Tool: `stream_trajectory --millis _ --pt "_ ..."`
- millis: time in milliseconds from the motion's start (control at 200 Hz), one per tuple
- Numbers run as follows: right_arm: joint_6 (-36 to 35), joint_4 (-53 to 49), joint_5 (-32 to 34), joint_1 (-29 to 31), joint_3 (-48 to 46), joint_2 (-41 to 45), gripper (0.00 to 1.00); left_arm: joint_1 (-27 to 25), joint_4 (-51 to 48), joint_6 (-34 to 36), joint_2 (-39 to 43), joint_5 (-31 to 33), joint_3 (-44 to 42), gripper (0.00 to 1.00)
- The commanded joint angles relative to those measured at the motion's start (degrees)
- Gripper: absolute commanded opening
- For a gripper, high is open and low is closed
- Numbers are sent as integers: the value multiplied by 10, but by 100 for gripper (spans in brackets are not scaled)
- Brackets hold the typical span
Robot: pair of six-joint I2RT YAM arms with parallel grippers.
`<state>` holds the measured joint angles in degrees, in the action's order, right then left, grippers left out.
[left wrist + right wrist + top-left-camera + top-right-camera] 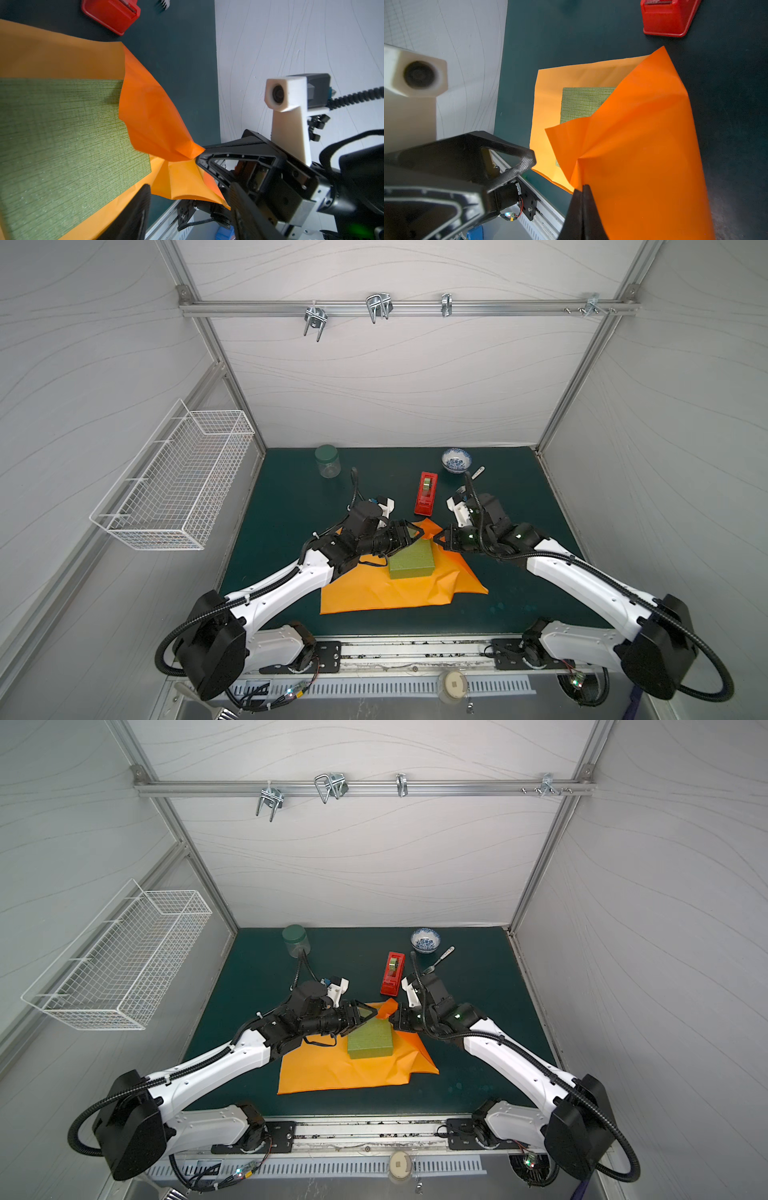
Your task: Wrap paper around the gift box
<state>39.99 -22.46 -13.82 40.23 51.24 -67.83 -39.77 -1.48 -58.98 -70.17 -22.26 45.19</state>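
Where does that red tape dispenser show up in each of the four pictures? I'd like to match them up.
In a top view: red tape dispenser near centre, behind the orange paper.
In a top view: near centre again, behind the orange paper.
Left wrist: cut off at the picture's edge, beyond the orange paper.
Right wrist: cut off at the picture's edge, beyond the orange paper's raised flap.
Shared landmark: the orange paper, beside it everywhere.

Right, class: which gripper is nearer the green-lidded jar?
Left. The left gripper hovers at the gift box's far edge, on the jar's side; the right gripper, pinching the paper, sits just beyond it, farther away.
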Motion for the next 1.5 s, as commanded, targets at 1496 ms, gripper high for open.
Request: stream_trajectory --millis 1496 --pt "26 50 13 43 -27 -15 0 24 90 -59 -114 21 30 33"
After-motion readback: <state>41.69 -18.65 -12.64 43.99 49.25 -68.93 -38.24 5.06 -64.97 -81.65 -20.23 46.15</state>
